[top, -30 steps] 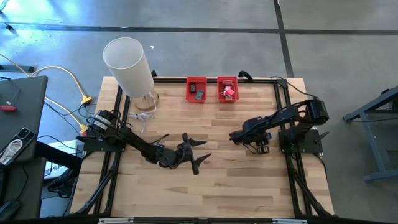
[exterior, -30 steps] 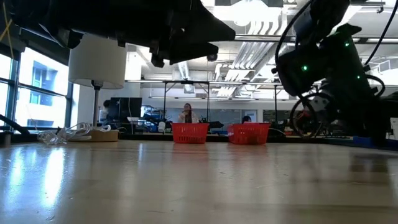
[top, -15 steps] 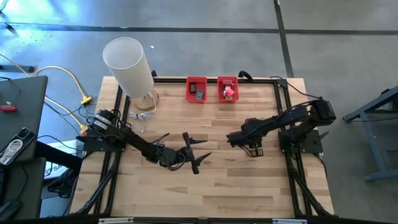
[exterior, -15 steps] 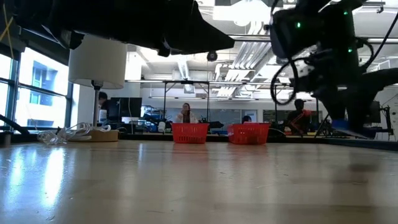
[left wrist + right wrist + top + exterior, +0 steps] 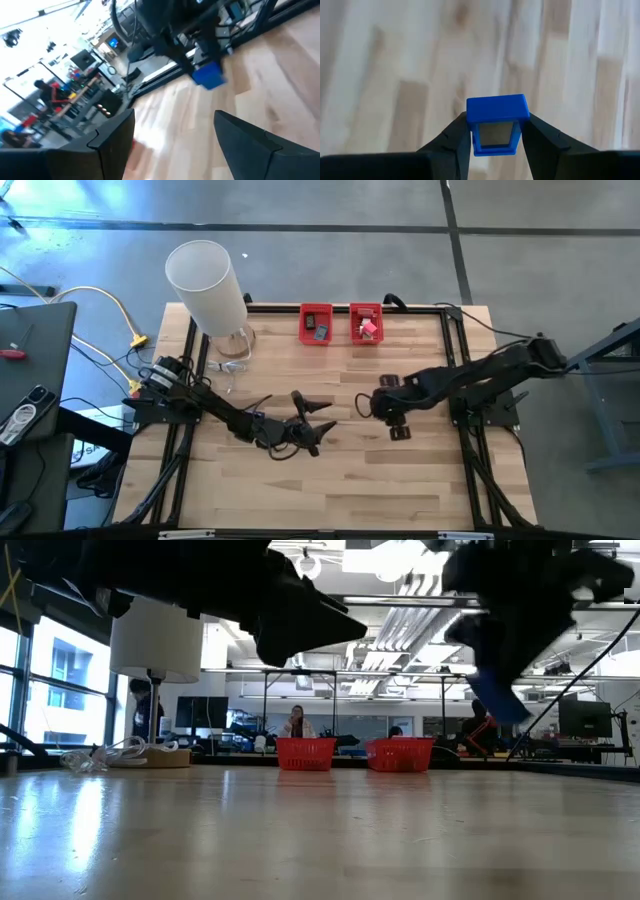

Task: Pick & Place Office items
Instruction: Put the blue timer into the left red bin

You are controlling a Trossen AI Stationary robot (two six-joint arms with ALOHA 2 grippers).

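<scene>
A small blue blocky office item (image 5: 497, 120) hangs over the table's right middle, with my right gripper (image 5: 497, 132) shut on it. The same blue piece (image 5: 209, 77) shows in the left wrist view, and in the low view (image 5: 498, 705) it is well above the wood. My right gripper (image 5: 385, 408) points steeply down. My left gripper (image 5: 316, 423) stands open and level over the table's middle, nothing between its fingers (image 5: 112, 142). Two red bins (image 5: 316, 323) (image 5: 366, 323) at the far edge hold small dark and red pieces. My right gripper pinches the blue piece by its two opposite side walls (image 5: 472, 131) between the free ends of its two fingers. The fingers come from above, slanting steeply down. The piece is lifted clear of the table and sits straight between the fingertips (image 5: 535, 132).
A tall white cylinder (image 5: 205, 280) stands at the far left corner on a round wooden base, with cables beside it. The red bins (image 5: 305, 753) (image 5: 400, 754) sit side by side at the far edge. Bare wood (image 5: 330, 480) lies toward the near edge. People show in the room beyond.
My right gripper has risen with the blue piece and tipped from a shallow slant to pointing steeply down, staying shut on it. My left gripper has rolled about its own pointing line in place and stays open.
</scene>
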